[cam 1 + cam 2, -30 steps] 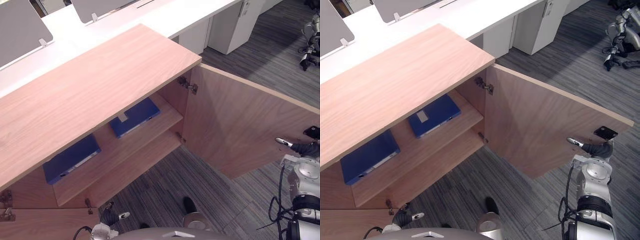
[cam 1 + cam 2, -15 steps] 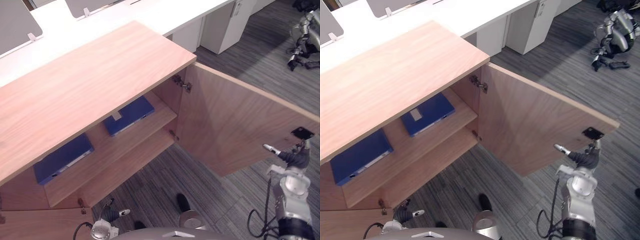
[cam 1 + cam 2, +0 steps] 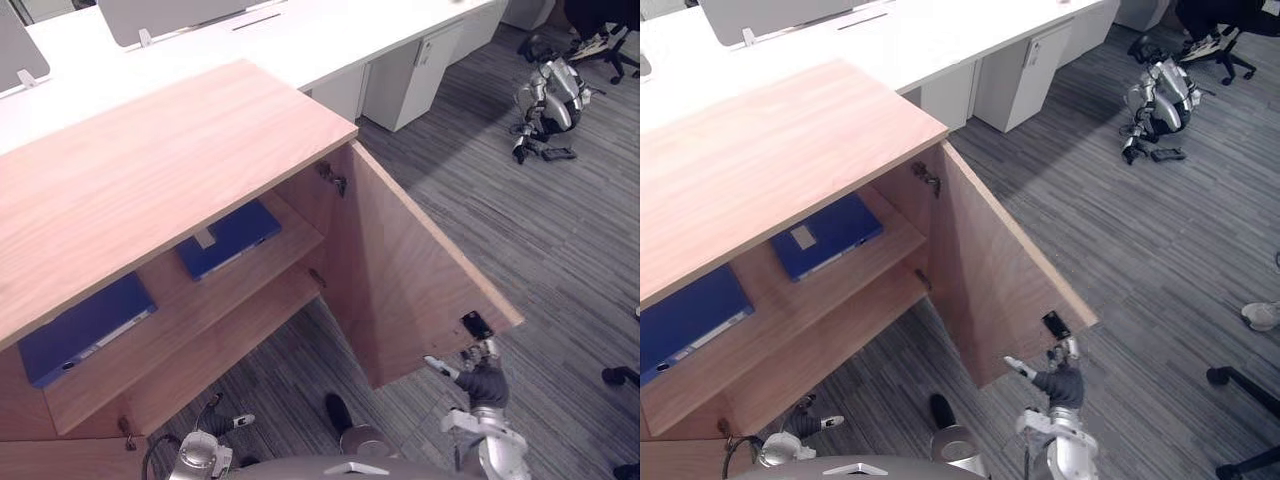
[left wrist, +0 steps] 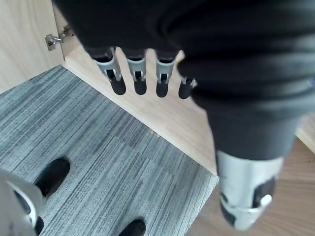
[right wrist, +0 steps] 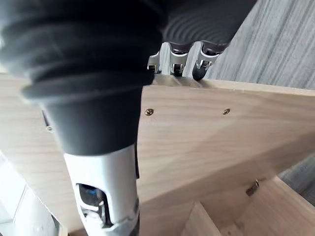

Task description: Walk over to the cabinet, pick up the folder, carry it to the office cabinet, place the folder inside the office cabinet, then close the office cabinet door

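Where my right hand (image 3: pixel 482 378) meets the free edge of the office cabinet door (image 3: pixel 410 280), its fingers (image 5: pixel 172 56) go over that edge, but they are open and do not grip it. The thumb lies straight along the door's face. My left hand (image 4: pixel 140 73) hangs low at the near left, fingers straight, holding nothing.

I count two blue folders on the upper shelf (image 3: pixel 290 225) of the office cabinet (image 3: pixel 170 170). The right one (image 3: pixel 230 238) lies flat and shows almost whole. The left one (image 3: pixel 80 325) has its far part hidden under the cabinet top. There are two shelves, and the lower shelf (image 3: pixel 240 330) is bare board. Two hinges (image 3: pixel 333 178) show on the door's inner side.

The right eye view adds a light shoe (image 3: pixel 1260 315) at the far right, on the carpet (image 3: pixel 1160 250).
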`<state>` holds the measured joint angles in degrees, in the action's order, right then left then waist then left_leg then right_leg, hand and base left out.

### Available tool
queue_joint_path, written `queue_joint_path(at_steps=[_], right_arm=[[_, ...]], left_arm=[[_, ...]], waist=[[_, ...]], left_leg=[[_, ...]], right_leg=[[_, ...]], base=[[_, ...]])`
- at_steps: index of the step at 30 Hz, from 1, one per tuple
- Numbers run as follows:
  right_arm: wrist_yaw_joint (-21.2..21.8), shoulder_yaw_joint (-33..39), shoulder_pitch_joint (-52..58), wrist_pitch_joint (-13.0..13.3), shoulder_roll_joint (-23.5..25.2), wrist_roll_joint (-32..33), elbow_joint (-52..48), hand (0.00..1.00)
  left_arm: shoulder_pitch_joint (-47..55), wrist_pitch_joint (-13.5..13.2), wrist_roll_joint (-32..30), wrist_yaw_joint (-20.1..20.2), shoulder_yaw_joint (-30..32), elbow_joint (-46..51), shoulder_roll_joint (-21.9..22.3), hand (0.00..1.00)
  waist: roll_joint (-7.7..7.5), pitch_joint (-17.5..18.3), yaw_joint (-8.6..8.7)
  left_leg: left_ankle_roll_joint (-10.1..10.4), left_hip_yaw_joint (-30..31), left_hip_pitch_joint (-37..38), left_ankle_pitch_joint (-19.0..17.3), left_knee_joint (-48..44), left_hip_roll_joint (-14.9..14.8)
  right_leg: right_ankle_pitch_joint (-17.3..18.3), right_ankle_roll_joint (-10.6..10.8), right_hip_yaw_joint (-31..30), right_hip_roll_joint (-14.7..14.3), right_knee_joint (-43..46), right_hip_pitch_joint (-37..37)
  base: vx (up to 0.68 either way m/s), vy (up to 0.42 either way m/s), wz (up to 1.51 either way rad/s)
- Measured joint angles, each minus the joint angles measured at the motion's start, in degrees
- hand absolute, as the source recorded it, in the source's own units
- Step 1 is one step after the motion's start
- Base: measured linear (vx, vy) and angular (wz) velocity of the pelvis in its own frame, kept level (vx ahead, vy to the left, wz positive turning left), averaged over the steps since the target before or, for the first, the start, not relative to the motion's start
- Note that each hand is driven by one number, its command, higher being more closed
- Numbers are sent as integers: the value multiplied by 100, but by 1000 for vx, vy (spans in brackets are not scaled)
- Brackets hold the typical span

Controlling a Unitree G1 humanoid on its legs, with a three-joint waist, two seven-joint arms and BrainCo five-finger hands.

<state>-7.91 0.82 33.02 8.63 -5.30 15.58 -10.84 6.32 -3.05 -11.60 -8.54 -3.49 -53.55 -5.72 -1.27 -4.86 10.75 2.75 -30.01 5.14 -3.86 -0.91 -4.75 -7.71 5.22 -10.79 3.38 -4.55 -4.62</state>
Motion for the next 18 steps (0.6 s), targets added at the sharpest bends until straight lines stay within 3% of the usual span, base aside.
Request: queue_joint_path(at_steps=[8, 12, 18], right_arm=[[204, -1024, 398, -204, -11, -256, -180, 0], [333, -1380, 461, -251, -14, -459, -183, 0], [622, -1852, -261, -407, -293, -704, -130, 0]], left_arm=[[-234, 66, -169, -1, -131, -179, -106, 0], [-275, 80, -176, -40, -130, -224, -168, 0], [-211, 93, -200, -61, -105, -240, -201, 0]], waist=[[-379, 48, -162], [-448, 72, -250], [-484, 96, -606]], left_leg=[[14, 456, -36, 195, 194, 59], [-25, 896, -54, 512, 587, 144], [-109, 1480, -302, 767, 589, 194]], right_leg=[[145, -124, 474, 114, 295, 3], [290, -167, 800, 137, 383, -27], [459, -44, 1181, 222, 422, 31]], base=[[-101, -47, 17], [-78, -7, 44], [-63, 3, 52]])
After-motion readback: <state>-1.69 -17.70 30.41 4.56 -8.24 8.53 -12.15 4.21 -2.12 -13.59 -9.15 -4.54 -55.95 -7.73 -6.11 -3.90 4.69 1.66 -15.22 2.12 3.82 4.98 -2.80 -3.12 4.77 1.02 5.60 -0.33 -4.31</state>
